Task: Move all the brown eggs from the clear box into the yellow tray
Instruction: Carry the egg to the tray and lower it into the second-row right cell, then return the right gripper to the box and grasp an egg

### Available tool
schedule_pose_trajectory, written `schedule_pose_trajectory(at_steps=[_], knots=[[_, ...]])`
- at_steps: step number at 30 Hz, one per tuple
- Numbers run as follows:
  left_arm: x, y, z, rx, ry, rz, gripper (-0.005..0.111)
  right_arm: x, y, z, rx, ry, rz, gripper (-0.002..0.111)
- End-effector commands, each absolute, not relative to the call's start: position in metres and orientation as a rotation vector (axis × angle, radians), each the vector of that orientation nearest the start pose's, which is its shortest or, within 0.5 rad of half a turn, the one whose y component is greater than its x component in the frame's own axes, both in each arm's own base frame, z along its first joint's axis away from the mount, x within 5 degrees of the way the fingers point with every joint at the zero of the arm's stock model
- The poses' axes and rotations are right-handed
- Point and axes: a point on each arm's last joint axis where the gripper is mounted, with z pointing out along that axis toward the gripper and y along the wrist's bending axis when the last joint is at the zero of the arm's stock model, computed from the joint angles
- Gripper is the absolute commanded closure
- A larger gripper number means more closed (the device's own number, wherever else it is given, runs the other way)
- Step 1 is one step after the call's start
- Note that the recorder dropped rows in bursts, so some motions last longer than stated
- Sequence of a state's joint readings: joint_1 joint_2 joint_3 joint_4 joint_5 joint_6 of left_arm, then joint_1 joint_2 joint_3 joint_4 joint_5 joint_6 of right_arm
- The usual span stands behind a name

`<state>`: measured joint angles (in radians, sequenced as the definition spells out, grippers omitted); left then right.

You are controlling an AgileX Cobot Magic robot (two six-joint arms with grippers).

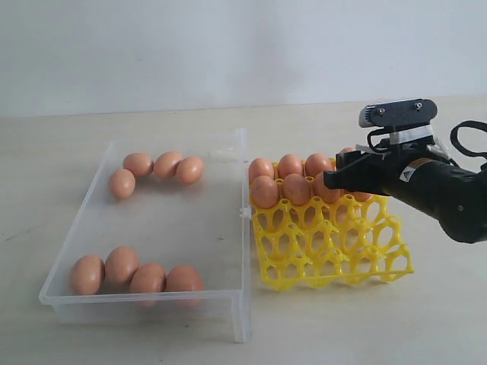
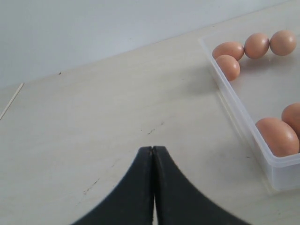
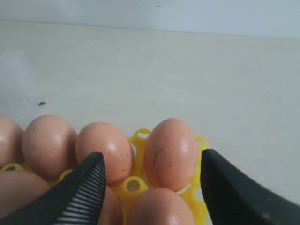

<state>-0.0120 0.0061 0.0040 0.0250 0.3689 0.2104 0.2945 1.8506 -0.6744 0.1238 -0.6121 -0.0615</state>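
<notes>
Eight eggs lie in the clear box (two clusters of four) nearer the bench's left edge; others fill the yellow tray's far rows; right claw apart around one; left claw together.

The right tool covers the far right corner of the yellow tray, partly hiding brown eggs there.

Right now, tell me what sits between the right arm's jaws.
One brown egg, upright in an edge cell of the yellow tray. The open jaws stand to either side of it. The right wrist view shows this.
</notes>
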Motion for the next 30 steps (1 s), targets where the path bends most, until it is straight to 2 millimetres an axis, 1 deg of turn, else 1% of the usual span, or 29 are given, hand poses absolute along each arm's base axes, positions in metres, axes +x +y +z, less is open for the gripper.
schedule_pose_trajectory(at_steps=[1,3,4,5,7,8,9,11,13,15,16,18,20,22,26,30], knots=[[0.053,0.000,0.180,0.214,1.837,0.160,0.107,0.314,0.089,0.165,-0.261,1.963,0.118,0.050],[0.053,0.000,0.180,0.214,1.837,0.160,0.107,0.310,0.089,0.185,-0.276,1.957,0.120,0.050],[0.053,0.000,0.180,0.214,1.837,0.160,0.107,0.307,0.090,0.192,-0.299,1.995,0.131,0.052],[0.053,0.000,0.180,0.214,1.837,0.160,0.107,0.303,0.097,0.205,-0.345,2.026,0.154,0.054],[0.053,0.000,0.180,0.214,1.837,0.160,0.107,0.296,0.108,0.216,-0.413,2.136,0.182,0.061],[0.053,0.000,0.180,0.214,1.837,0.160,0.107,0.294,0.117,0.223,-0.422,2.204,0.205,0.066],[0.053,0.000,0.180,0.214,1.837,0.160,0.107,0.292,0.127,0.227,-0.441,2.232,0.228,0.068],[0.053,0.000,0.180,0.214,1.837,0.160,0.107,0.291,0.153,0.239,-0.516,2.241,0.267,0.070],[0.053,0.000,0.180,0.214,1.837,0.160,0.107,0.292,0.179,0.249,-0.590,2.197,0.307,0.068],[0.053,0.000,0.180,0.214,1.837,0.160,0.107,0.295,0.205,0.252,-0.642,2.172,0.344,0.063],[0.053,0.000,0.180,0.214,1.837,0.160,0.107,0.298,0.218,0.252,-0.642,2.183,0.371,0.061],[0.053,0.000,0.180,0.214,1.837,0.160,0.107,0.307,0.240,0.246,-0.545,2.249,0.456,0.057],[0.053,0.000,0.180,0.214,1.837,0.160,0.107,0.326,0.257,0.239,-0.309,2.322,0.570,0.055],[0.053,0.000,0.180,0.214,1.837,0.160,0.107,0.346,0.271,0.234,-0.148,2.335,0.635,0.055],[0.053,0.000,0.180,0.214,1.837,0.160,0.107,0.378,0.294,0.216,0.044,2.398,0.660,0.055],[0.053,0.000,0.180,0.216,1.837,0.162,0.107,0.396,0.308,0.194,0.094,2.499,0.604,0.055]])
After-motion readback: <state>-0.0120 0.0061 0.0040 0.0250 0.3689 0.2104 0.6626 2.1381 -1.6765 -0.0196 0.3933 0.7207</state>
